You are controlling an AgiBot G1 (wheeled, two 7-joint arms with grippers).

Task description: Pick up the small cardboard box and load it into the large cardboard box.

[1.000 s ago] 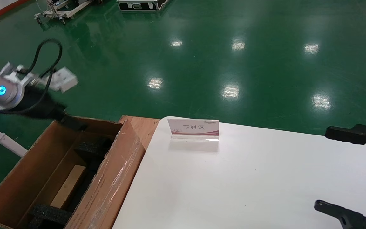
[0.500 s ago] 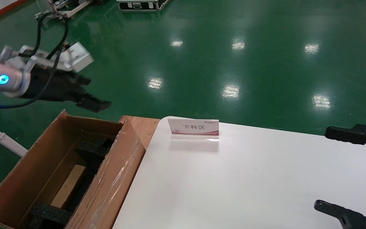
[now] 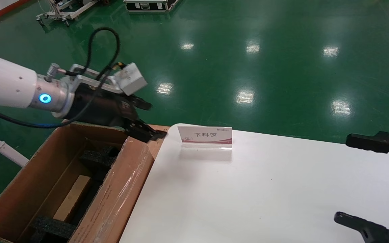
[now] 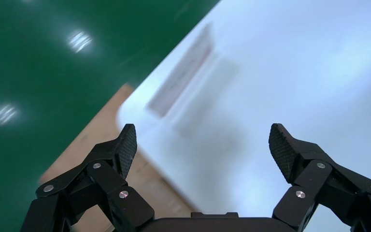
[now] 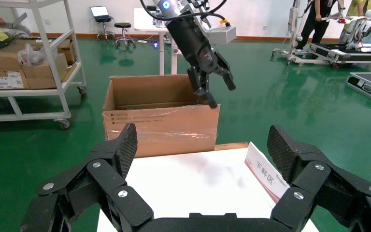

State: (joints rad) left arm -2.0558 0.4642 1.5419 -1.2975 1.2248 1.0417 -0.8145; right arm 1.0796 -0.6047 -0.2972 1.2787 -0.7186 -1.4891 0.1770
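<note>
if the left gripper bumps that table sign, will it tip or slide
The sign stands upright, thin and wide, on the smooth white table, so it probably slides easily. A knock near its top would likely topple it. It looks light. The left gripper, open, hangs close beside it.

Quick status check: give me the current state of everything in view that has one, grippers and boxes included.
left gripper: open, empty, over the far corner of the large box.
right gripper: open, empty, parked over the table's right side.
large cardboard box: top open, beside the table, black foam blocks inside.
small cardboard box: lying inside the large box.
table sign: upright on the white table.
</note>
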